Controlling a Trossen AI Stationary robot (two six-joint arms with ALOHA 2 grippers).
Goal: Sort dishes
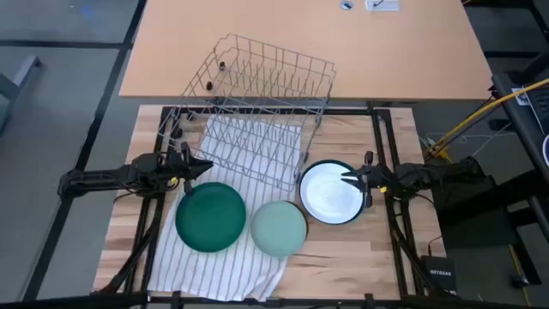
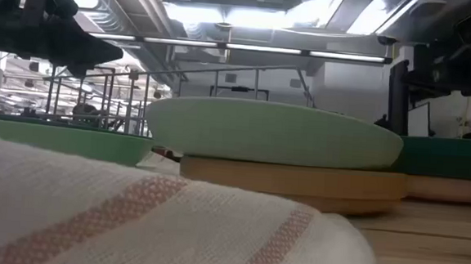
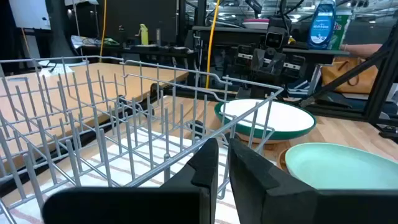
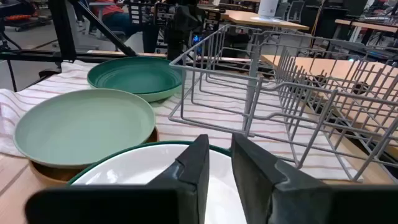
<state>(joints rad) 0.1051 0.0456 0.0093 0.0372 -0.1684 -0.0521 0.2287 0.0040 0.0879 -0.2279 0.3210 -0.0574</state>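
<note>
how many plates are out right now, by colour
dark green plate: 1
light green plate: 1
white plate with dark rim: 1
brown plates, under the light green and white ones: 2
total: 5 plates in view

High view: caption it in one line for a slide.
Dark green plate, light green plate and white plate lie before a wire rack, between two waiting arms.
</note>
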